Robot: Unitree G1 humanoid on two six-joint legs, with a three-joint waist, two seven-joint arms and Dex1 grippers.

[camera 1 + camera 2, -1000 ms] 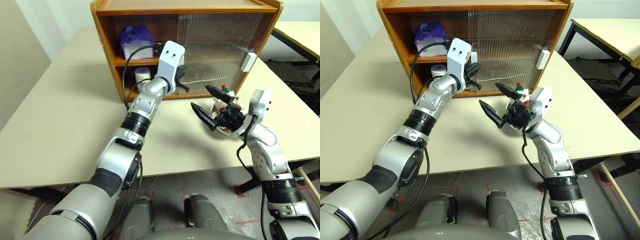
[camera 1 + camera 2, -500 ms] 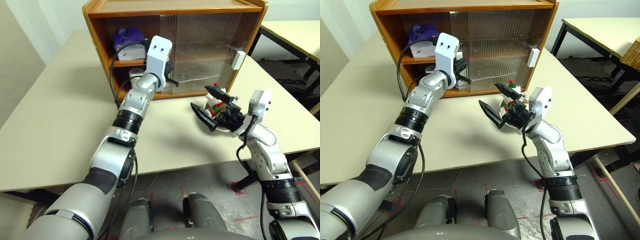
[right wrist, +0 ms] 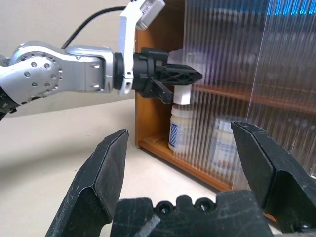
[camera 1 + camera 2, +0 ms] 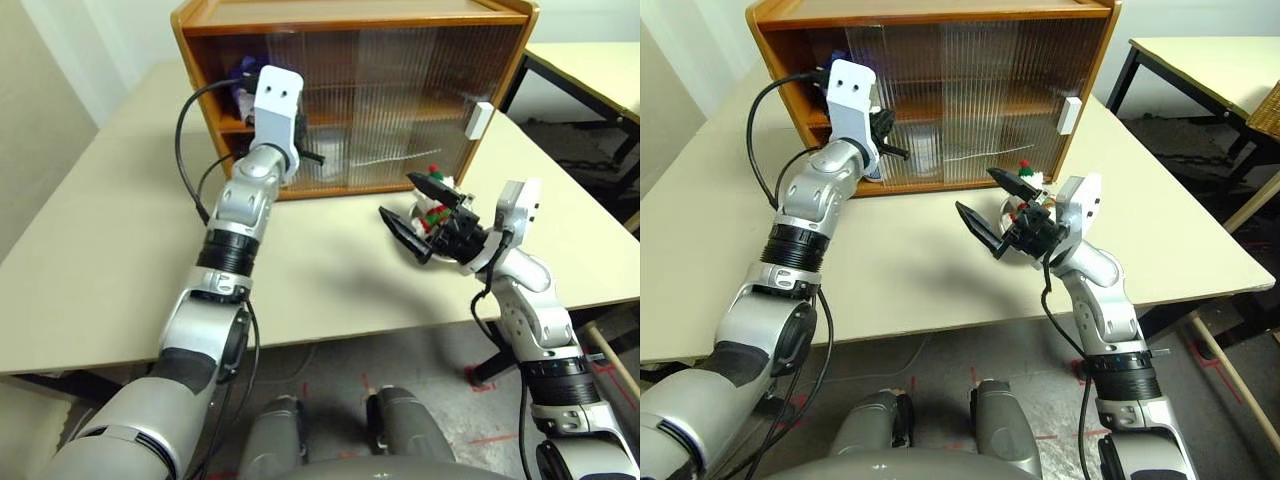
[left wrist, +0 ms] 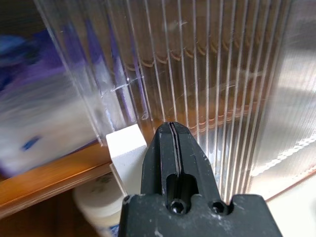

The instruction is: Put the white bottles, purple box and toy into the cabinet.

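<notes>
We see the beige table (image 4: 110, 250) carrying the orange-brown cabinet (image 4: 350, 20) at its far side, ribbed sliding doors (image 4: 400, 110) covering most of the front, with a narrow gap at its left end. Left arm reaches level toward that front; left gripper (image 3: 190, 75) has its fingers pressed fully together, holding nothing, tip right beside the white door handle (image 5: 126, 153) at the edge of the left pane. Second white handle (image 4: 479, 119) sits at the cabinet's right edge. Right gripper (image 4: 412, 205) hangs above the table in front of the cabinet, fingers spread wide, empty. Purple box (image 5: 44, 94) is on the upper shelf at the left end, seen partly through the ribbed pane. Two white bottles (image 3: 180, 129) stand side by side on the lower shelf, the one on the right behind the pane. Toy (image 4: 434, 200), the plush snowman, is on the table just behind the right gripper, outside the cabinet, near its right front corner.
</notes>
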